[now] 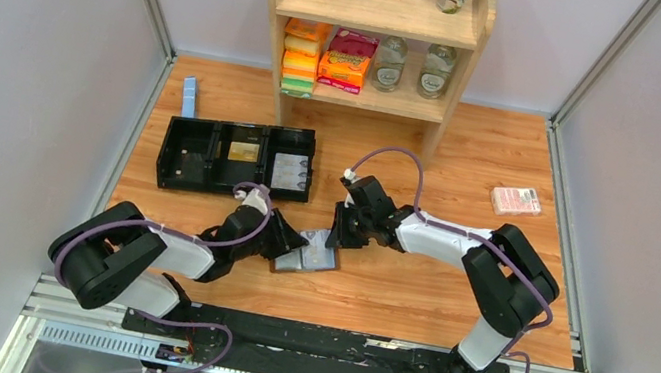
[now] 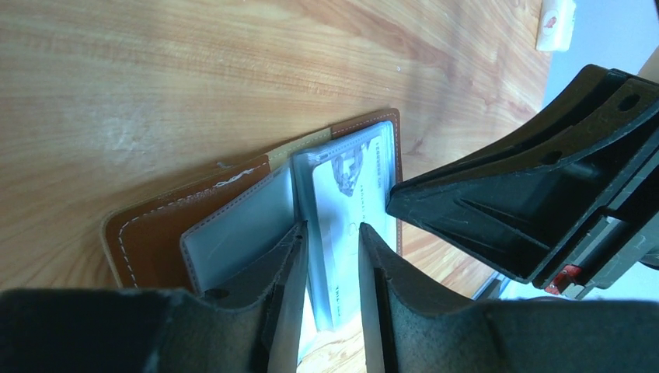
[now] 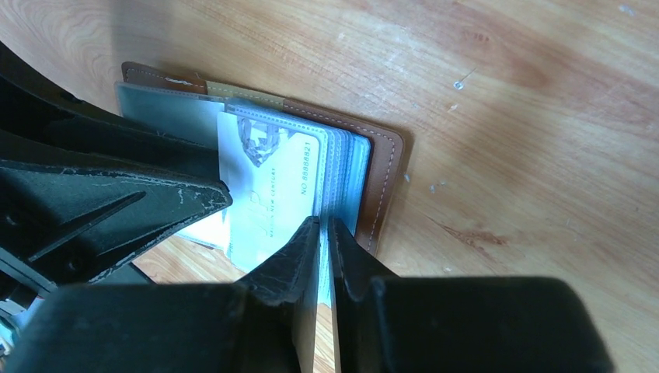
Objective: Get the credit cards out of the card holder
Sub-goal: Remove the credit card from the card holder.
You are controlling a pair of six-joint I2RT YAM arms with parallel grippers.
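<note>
Pale credit card [image 3: 272, 183] with printed number

On table [image 1: 449, 303]: card holder [image 1: 311, 256], credit card [image 3: 268, 190] inside; tray [image 1: 235, 158] behind-left; shelf [image 1: 374, 22] at back; packet [image 1: 516, 199] far right.

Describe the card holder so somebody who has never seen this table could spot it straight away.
From the wooden shelf at the back, come forward past the long black tray. The card holder lies open where the left gripper and right gripper meet. It alone is brown leather with grey-blue pockets and a pale credit card showing.
</note>
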